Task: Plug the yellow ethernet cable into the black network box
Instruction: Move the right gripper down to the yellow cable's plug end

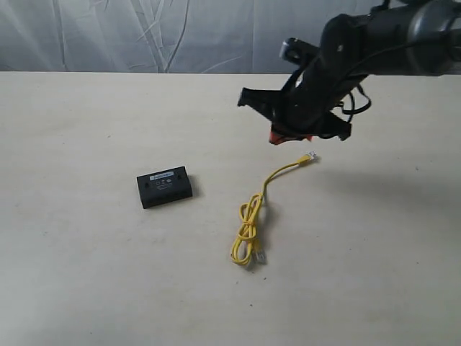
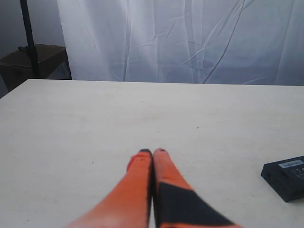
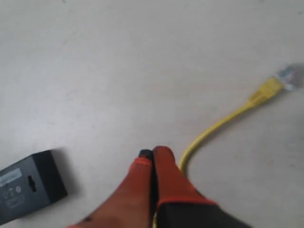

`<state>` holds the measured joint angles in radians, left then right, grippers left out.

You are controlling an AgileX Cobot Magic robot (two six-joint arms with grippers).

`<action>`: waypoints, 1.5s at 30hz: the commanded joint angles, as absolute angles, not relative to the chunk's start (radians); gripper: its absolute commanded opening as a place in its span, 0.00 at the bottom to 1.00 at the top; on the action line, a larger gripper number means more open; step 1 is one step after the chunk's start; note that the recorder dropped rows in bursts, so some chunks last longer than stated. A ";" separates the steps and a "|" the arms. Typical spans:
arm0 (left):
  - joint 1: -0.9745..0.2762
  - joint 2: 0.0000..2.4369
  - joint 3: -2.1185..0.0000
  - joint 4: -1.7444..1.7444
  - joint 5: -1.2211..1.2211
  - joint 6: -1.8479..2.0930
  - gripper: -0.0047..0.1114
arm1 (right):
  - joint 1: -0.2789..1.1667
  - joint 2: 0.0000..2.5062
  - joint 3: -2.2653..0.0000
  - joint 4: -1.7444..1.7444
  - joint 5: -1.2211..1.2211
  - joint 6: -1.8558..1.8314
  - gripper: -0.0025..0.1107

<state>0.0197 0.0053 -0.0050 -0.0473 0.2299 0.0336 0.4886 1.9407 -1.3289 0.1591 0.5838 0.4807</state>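
Exterior view: located the black network box flat on the table, left of centre. Found the yellow ethernet cable to its right, not touching it, loosely knotted at the near end, with a clear plug at the far end. Noted the right gripper near that plug, not holding it.

Left wrist view: recorded the left gripper fully closed, orange fingers pressed together, nothing held. Noted the box lying apart from it.

Right wrist view: recorded the right gripper closed and empty, with the cable passing behind its tips; contact not determinable.

Exterior looks down; both wrist views share black network box.
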 commanded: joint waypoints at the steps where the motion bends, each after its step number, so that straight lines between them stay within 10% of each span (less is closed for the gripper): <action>1: 0.018 0.000 0.000 -0.041 0.231 0.028 0.04 | 0.578 2.018 -1.358 0.153 0.598 0.471 0.02; 33: 0.018 0.000 0.000 -0.041 0.231 0.028 0.04 | 0.718 2.055 -1.360 -0.151 1.179 0.061 0.02; 45: 0.018 0.000 0.000 -0.041 0.231 0.028 0.04 | 0.683 1.895 -1.375 -0.074 1.001 0.052 0.02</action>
<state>0.0197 0.0053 -0.0050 -0.0473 0.2299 0.0336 0.7141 1.9358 -1.3589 -0.1094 1.0651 0.0600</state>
